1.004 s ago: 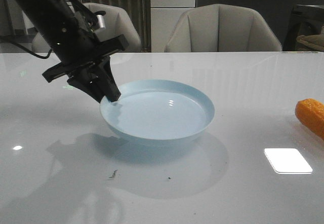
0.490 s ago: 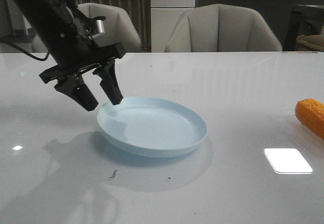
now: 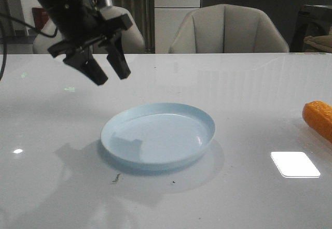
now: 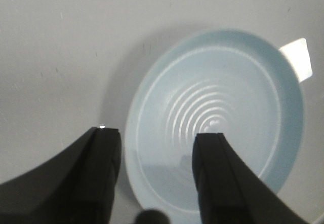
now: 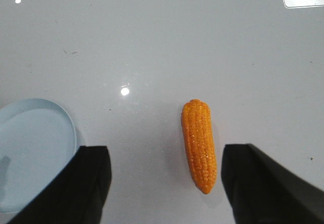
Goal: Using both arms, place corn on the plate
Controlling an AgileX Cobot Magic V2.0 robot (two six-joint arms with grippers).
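Fingers [image 3: 120, 66] spread above plate [image 3: 155, 159]; corn [image 5: 199, 144] apart.

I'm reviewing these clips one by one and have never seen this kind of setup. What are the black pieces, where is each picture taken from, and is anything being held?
This is a two-armed robot at a glossy white table. The wide picture looks forward over the table. In it, the black shape at upper left is the left gripper, raised above the table with its two fingers apart and nothing between them.

The other two pictures come from cameras on the wrists, looking down past each gripper's fingers. The left wrist view shows the pale blue plate below the open left gripper. The right wrist view shows the orange corn lying on the table between the spread fingers of the right gripper, which does not touch it.

The plate is empty; the corn lies apart, at the table's right.
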